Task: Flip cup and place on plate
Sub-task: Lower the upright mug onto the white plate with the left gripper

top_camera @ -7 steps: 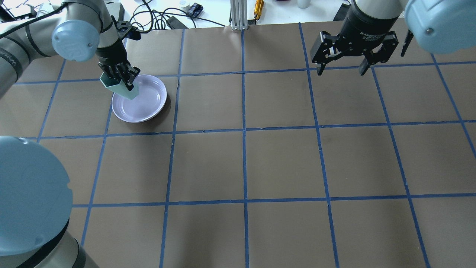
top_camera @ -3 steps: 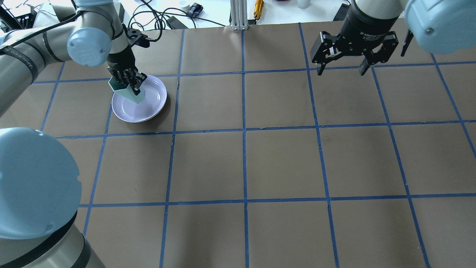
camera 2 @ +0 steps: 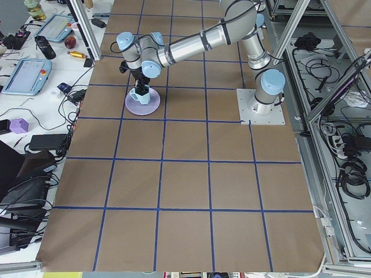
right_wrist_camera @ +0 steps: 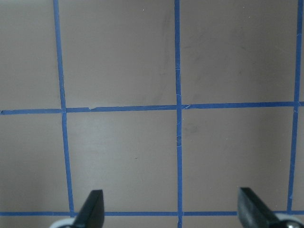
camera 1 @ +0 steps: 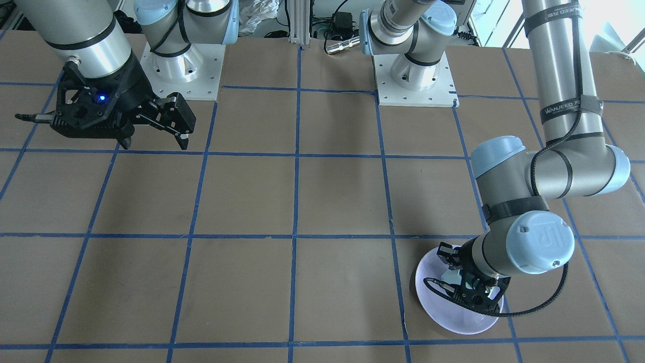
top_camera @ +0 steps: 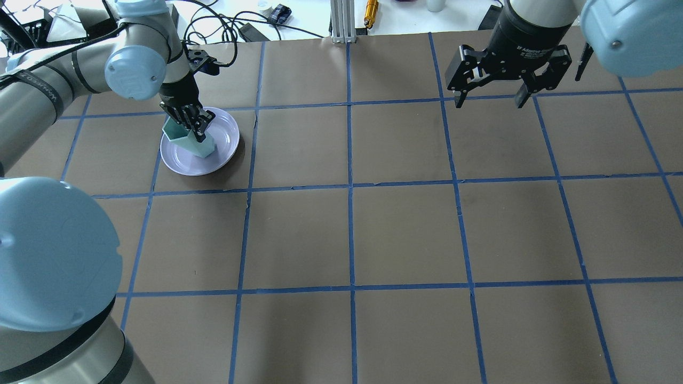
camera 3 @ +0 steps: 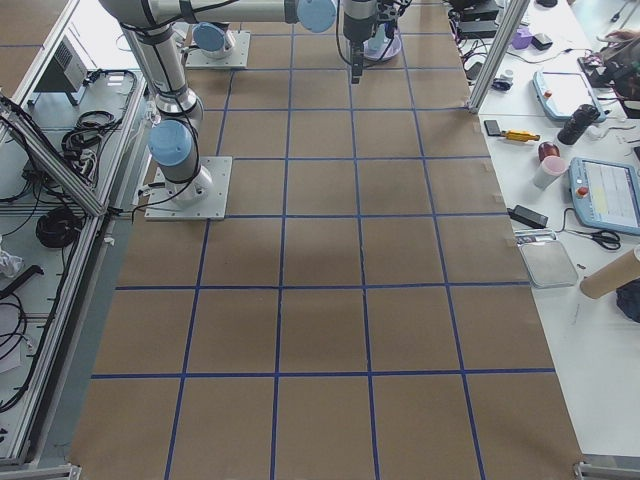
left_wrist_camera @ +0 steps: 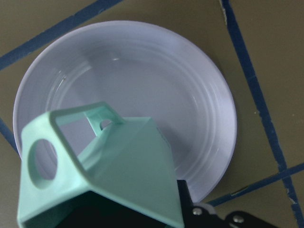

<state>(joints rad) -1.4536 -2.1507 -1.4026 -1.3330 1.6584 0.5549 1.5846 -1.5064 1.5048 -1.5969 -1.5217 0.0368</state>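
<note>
In the front-facing view, near the operators' edge of the counter (camera 1: 302,201), toward its corner on the robot's left, the left claw (camera 1: 473,292) is gripping the mint-green faceted mug (camera 1: 453,276) over the lavender plate (camera 1: 461,325). The right claw (camera 1: 153,143) is hanging spread wide and holding nothing toward the opposite end.

In the overhead view, the mug is leaning. Its hexagonal mouth is facing up and toward the counter's left end, and its base is over the plate's middle. Whether it is touching the plate cannot be told.

In the left side view, the mug is sitting low over the plate.

In the left wrist view, the mug is filling the lower left, with the plate's floor lying beyond it.

In the right wrist view, the fingers (right_wrist_camera: 92,209) are standing wide apart above the counter.

The flip looks nearly done and the placing is under way. The next move calls for levelling the mug so its base lands flat, then opening the claw and lifting straight off. Since a second ago the mug has been travelling from the plate's left rim to its middle and sinking lower, while the right claw is staying put.
</note>
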